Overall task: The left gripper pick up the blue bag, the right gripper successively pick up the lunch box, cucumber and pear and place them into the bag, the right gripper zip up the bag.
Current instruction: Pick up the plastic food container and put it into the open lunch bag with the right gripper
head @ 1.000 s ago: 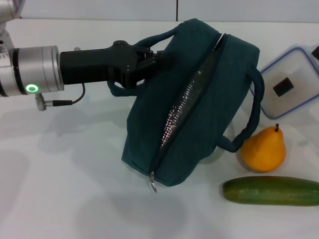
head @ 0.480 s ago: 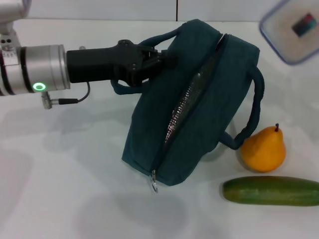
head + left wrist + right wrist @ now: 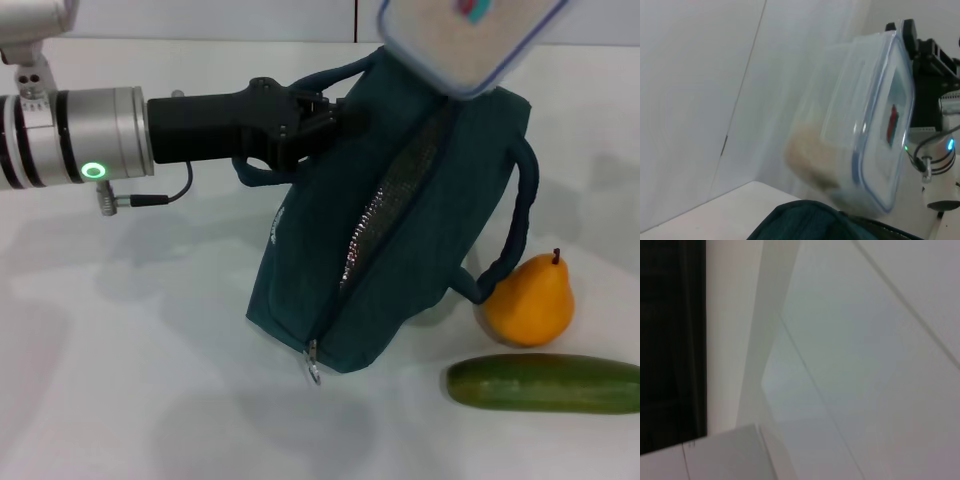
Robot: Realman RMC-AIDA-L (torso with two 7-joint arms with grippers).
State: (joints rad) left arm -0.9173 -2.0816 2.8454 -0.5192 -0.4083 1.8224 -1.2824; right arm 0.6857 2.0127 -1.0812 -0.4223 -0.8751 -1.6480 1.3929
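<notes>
Left arm wrist (image 3: 80,140): silver ribbed cylinder with a glowing green ring light.
Cable (image 3: 150,199): thin, black, plugged underneath.
Left gripper (image 3: 325,118): black metal linkage claw.

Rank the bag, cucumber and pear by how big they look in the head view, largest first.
1. The bag, clearly largest.
2. The cucumber, cut off by the picture edge, so its full length is unseen.
3. The pear, shorter but plumper than the cucumber.

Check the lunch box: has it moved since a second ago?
Yes. The lunch box rose off the table, now airborne above the bag, far from the pear.
</notes>
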